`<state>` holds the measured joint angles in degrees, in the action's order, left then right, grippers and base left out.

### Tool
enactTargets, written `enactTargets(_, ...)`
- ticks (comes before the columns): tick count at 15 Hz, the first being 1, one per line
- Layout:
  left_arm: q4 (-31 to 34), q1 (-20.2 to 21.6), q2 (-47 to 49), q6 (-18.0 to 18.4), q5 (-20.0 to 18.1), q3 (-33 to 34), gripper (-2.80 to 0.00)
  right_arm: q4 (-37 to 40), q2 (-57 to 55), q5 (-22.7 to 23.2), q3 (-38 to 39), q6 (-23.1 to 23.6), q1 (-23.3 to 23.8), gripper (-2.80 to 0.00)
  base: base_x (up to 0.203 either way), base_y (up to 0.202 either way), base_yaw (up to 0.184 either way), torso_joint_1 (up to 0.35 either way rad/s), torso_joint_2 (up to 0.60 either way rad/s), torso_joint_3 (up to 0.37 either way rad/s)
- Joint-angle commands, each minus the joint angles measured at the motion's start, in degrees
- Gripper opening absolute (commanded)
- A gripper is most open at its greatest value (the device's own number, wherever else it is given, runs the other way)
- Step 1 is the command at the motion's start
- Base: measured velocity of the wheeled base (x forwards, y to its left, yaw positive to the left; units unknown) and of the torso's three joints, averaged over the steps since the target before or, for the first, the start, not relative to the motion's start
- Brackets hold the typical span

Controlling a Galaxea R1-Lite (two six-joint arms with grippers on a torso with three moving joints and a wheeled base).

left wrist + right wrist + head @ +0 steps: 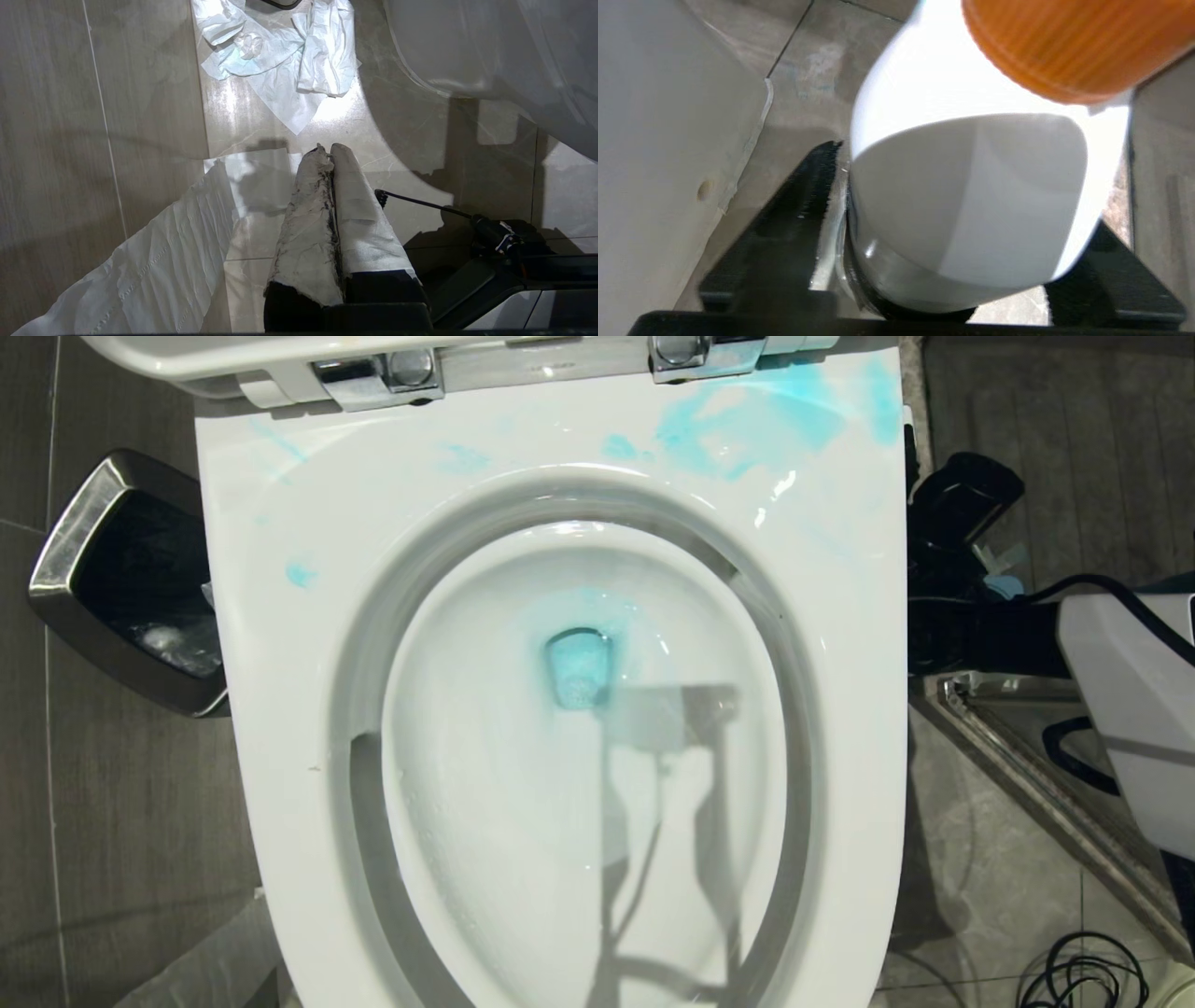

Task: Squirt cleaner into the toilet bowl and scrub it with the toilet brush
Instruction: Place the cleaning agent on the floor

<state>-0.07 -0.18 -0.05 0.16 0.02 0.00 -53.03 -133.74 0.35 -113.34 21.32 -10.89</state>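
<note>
I am looking down into the toilet bowl [560, 616], which is filling most of my head view with its lid raised at the far edge. The cleaner [579, 667] is sitting as a turquoise pool in the drain hole at the bottom of the bowl, with a pale blue haze spreading around it. More cleaner is lying as light blue smears on the flat rim, mostly at the far right corner near the chrome hinges [681, 355], and some small spots are showing on the far left part of the rim. The waste bin [103, 588] with its chrome edge is standing on the floor at my left side of the bowl. I am not seeing the toilet brush in any view. My right gripper [966, 224] is low beside the outer wall of the bowl, and a white bottle [971, 200] with a ribbed orange cap [1064, 46] is sitting between its black jaws; the jaws are standing wide at both sides of the bottle, and I cannot tell if they are pressing it. My left gripper [331, 154] is hanging over the floor tiles, its jaws wrapped in white and pressed together on nothing, with crumpled tissue paper [280, 51] lying on the floor beyond them.
</note>
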Motion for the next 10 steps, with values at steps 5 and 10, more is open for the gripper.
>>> enactTargets(5,-0.01,0.01,0.05,0.02,0.06,0.0,-2.8,-0.14,2.93,-0.17,3.46,0.12,-0.01,0.0,0.0,0.0,0.0,0.0,0.0,0.0)
enactTargets(10,-0.01,0.01,0.05,0.02,0.06,0.0,-2.8,-0.07,13.42,-1.15,21.74,0.09,-0.64,0.0,0.0,0.0,0.0,0.0,0.0,0.0)
